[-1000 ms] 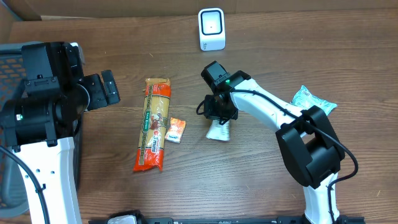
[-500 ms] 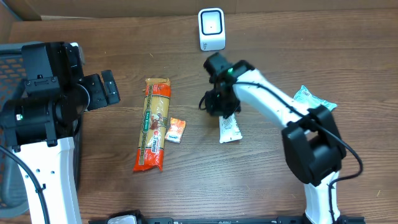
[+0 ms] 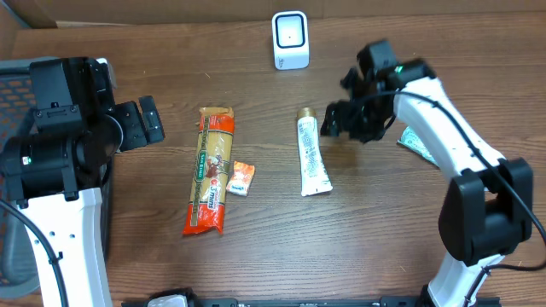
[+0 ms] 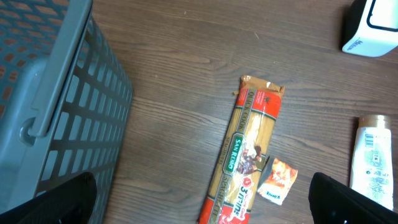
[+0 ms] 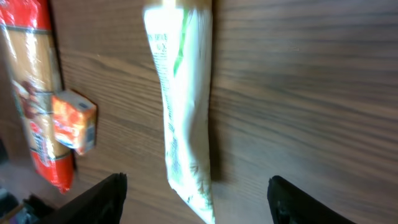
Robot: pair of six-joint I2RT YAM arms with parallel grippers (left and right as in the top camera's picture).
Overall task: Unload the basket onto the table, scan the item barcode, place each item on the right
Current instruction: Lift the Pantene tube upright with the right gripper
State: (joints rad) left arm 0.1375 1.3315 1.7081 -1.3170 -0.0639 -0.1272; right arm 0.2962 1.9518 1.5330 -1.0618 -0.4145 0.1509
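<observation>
Wooden table [image 3: 426, 51] bears tube [image 3: 312, 158] front-to-back, cap toward scanner [image 3: 290, 40]; both jaws gape empty.

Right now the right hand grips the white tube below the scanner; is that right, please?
Not quite: the tube lies loose on the table below the scanner, and the right hand stands open beside its cap. The overhead view shows it.
</observation>
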